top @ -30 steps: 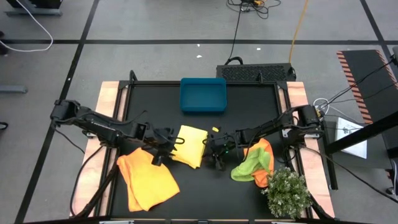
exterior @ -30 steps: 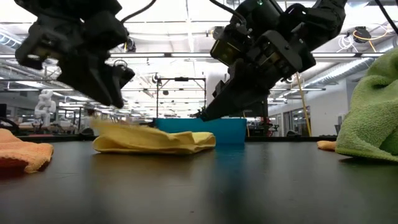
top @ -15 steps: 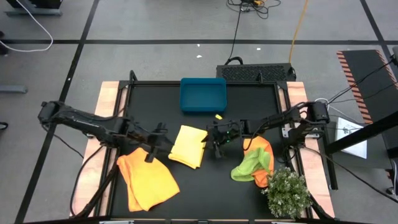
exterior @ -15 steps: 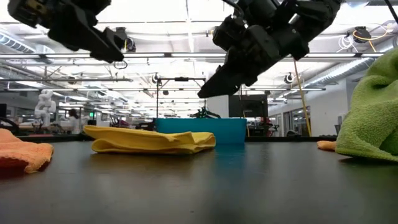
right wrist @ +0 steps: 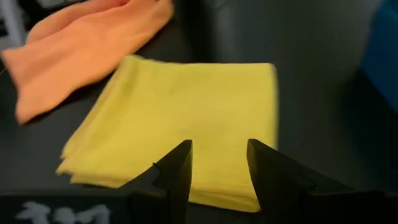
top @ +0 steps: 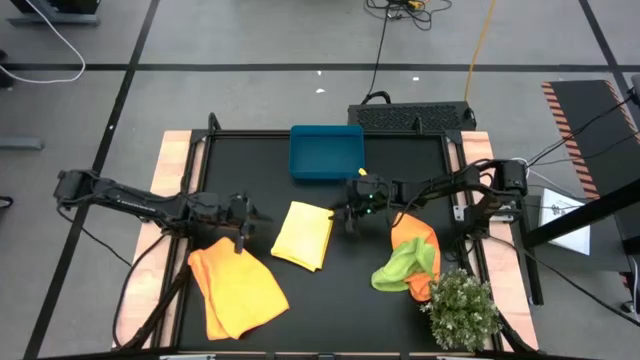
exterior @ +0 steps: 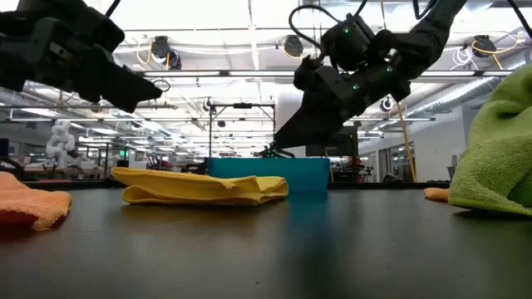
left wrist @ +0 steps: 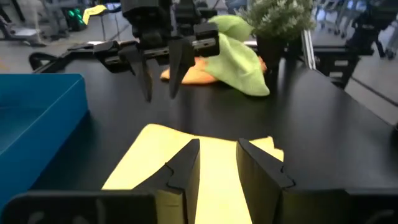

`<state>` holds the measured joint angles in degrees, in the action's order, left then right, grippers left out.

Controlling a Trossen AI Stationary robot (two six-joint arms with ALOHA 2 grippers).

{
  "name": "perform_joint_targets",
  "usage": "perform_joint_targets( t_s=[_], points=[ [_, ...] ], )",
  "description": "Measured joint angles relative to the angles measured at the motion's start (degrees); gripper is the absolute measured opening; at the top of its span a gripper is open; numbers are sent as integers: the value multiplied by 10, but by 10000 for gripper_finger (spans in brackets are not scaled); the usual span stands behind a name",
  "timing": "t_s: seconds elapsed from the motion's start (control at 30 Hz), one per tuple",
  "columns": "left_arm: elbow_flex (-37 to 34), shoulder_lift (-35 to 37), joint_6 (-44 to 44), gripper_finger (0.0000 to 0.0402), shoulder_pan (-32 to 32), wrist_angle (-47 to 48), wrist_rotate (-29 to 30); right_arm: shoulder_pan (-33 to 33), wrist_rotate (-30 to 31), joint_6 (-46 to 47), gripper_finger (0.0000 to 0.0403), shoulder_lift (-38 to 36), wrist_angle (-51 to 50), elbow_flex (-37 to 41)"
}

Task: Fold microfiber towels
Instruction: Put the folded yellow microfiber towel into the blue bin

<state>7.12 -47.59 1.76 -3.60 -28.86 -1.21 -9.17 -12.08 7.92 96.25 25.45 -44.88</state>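
Table: black matte tabletop (top: 400,165), frame centre.
Yellow towel: pale yellow folded microfiber cloth (top: 304,233), centre, lying free.
Left gripper (top: 253,217): empty, fingers parted, left of cloth.
Right gripper (top: 349,211): empty, fingers parted, right of cloth.
Risk: loose fold may spring open; a passing finger could snag it.

Bare desk (top: 400,165) lies open right of the teal tray (top: 326,152) at the far edge, while the folded yellow towel (top: 304,233) fills the middle and the plant (top: 461,308) blocks the near right corner.

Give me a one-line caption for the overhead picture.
Two open grippers, left and right, flank a folded yellow towel on the black table.
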Motion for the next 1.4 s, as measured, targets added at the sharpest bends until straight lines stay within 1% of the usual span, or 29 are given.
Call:
perform_joint_targets(
  t_s=[0.1,0.2,0.37,0.5,0.6,0.7,0.83,1.07,1.23,1.4],
  points=[
    [-6,0,19,104,10,1,11,-14,0,13,158,0,0,0],
    [-6,-6,38,115,20,6,14,-21,-2,21,188,0,-6,0],
    [-6,-24,44,160,29,2,14,-21,-2,34,246,2,-5,0],
    [-6,-49,48,197,40,-24,24,-21,-2,47,273,2,-5,0],
    [-6,-63,46,217,51,-31,28,-21,0,51,278,2,-9,0],
    [-6,-69,46,228,63,-34,28,-21,1,51,276,2,-8,0],
    [-6,-69,46,230,68,-44,28,-21,1,59,269,2,-8,0],
    [-6,-69,31,230,69,-56,28,-21,2,64,268,4,-7,0],
    [-6,-69,30,230,69,-57,28,-21,0,79,268,37,27,0],
    [-6,-69,30,230,69,-57,27,-25,-1,93,267,56,34,0]
  ],
)
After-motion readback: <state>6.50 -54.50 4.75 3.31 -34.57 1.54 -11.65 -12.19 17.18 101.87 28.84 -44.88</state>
